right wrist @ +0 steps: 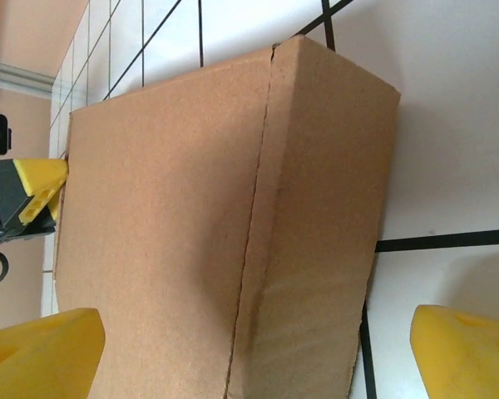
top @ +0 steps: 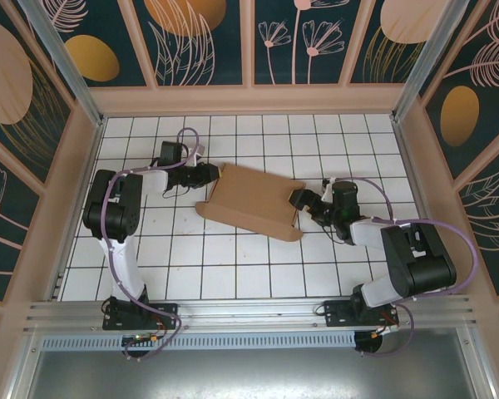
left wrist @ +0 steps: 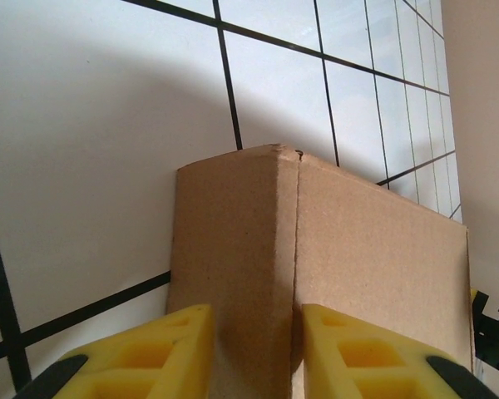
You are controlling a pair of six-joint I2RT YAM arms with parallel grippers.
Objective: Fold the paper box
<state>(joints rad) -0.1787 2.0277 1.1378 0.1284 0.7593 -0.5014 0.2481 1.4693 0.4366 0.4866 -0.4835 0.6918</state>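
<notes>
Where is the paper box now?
Top view: the paper box lies centred on the table, left pincer at its left end, right pincer at its right end.

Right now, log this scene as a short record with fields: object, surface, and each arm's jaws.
object: plain brown corrugated cardboard box, partly folded, with creased edges at both ends
surface: white tabletop with black grid lines; the box lies on it between the two arms
left jaws: yellow fingers straddle a folded corner at the box's left end; whether they press on it cannot be told
right jaws: wide open, yellow fingers on either side of the box's right end, one finger clear of the cardboard
</notes>
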